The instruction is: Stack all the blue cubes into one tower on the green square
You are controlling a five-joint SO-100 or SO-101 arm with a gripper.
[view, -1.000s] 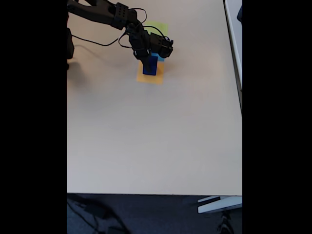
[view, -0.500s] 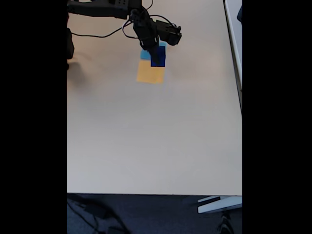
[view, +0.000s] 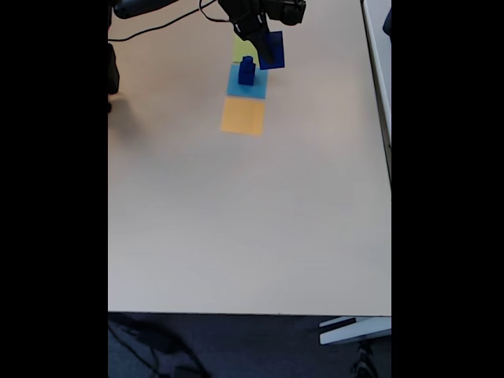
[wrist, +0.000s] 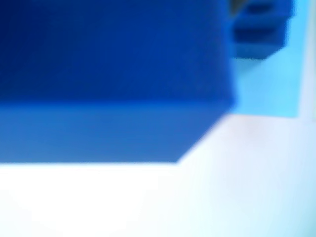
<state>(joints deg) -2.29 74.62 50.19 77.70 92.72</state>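
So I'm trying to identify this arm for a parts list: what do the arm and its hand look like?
In the fixed view the arm is black all over, built of blocky segments, and the hand is black too. A thin black cable trails loosely from it over the beige table. No markings or labels can be made out at this size.

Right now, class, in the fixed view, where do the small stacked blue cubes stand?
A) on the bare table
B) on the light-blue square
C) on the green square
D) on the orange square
B: the small cubes stand stacked on the light-blue square, between the green square and the orange one, while the pincer carries the large cube.
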